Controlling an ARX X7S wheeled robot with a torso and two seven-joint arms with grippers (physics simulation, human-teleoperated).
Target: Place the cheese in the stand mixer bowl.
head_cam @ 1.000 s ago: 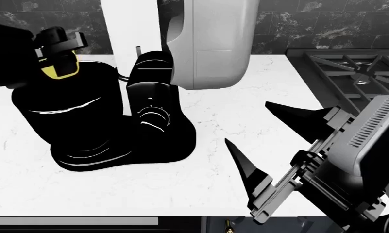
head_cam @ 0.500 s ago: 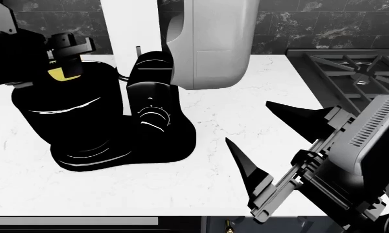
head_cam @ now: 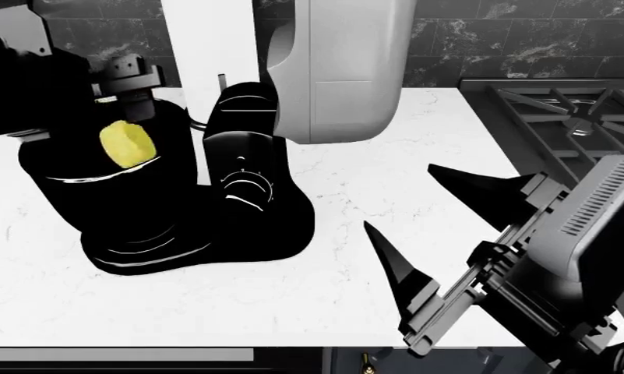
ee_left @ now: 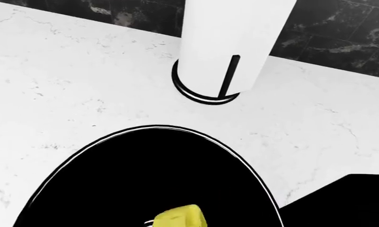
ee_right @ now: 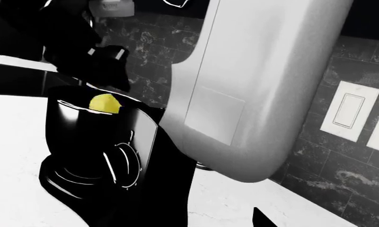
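Cheese (head_cam: 125, 145) sits free at the stand mixer bowl (head_cam: 114, 187) mouth, apparently dropping in; left hand (head_cam: 125, 78) looks empty, its opening unclear.

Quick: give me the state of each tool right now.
Left tool: above the stand mixer bowl, cheese free below it; open or shut cannot be told.
Right tool: open, holding nothing.
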